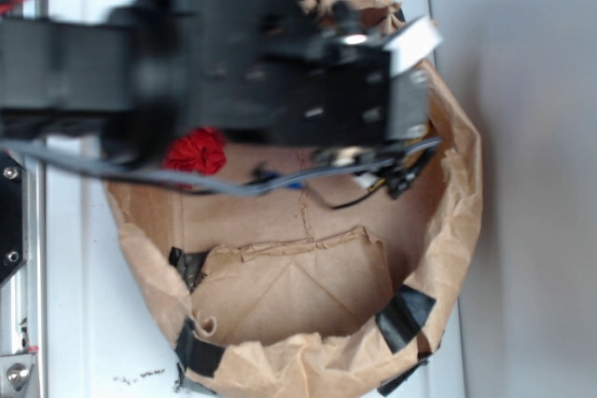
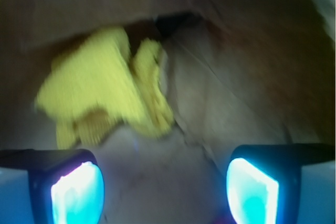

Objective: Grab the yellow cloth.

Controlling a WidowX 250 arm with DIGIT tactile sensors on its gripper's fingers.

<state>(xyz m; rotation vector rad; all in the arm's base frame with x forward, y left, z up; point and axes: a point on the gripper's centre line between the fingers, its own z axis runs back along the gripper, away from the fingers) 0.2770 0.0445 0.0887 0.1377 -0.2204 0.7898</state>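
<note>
Paper bag, rolled open on the white worktop, fills the exterior view; the black arm hangs over its twelve-o'clock side. Inside, the yellow cloth lies crumpled at ten o'clock in the wrist view, ahead of the gripper, whose fingers stand apart and empty. A red cloth sits near nine o'clock. This looks like the approach step; next the gripper likely must descend over the yellow folds and close.

A white table carries a brown paper bag patched with black tape
</note>
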